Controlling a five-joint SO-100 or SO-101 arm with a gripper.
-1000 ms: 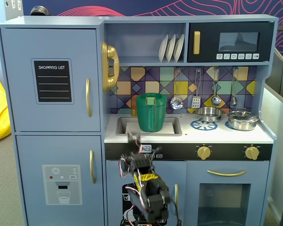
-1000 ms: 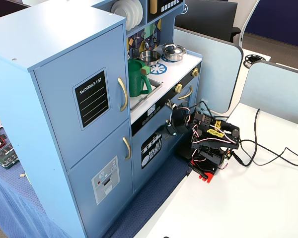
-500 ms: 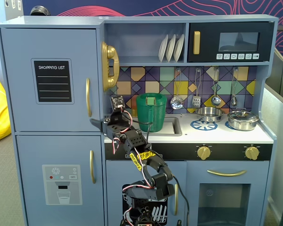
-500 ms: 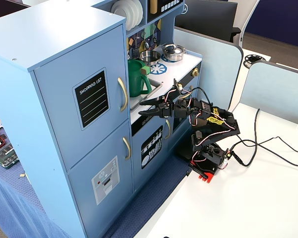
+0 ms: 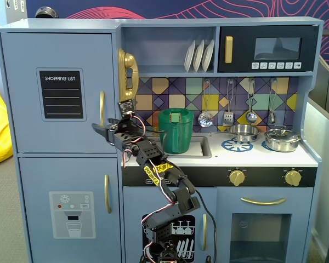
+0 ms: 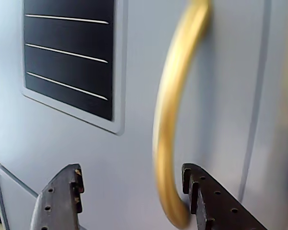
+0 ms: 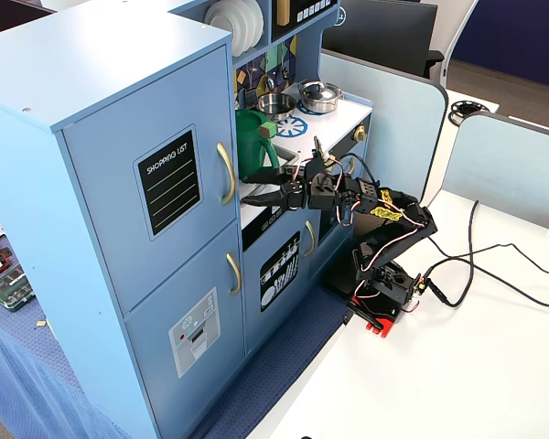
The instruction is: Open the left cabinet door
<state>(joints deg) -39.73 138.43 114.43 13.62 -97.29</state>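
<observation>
The left cabinet door [image 5: 57,90] is a flat, matte blue-grey wooden panel at the upper left of the toy kitchen, shut, bearing one black ruled chalkboard [image 5: 61,94] left of its one curved, glossy gold handle [image 5: 102,108]. Right of that handle and just short of it, the tool [image 5: 100,127] stands apart, its two dark, perforated fingers [image 6: 62,199] straddling the handle's lower end in the wrist view.
</observation>
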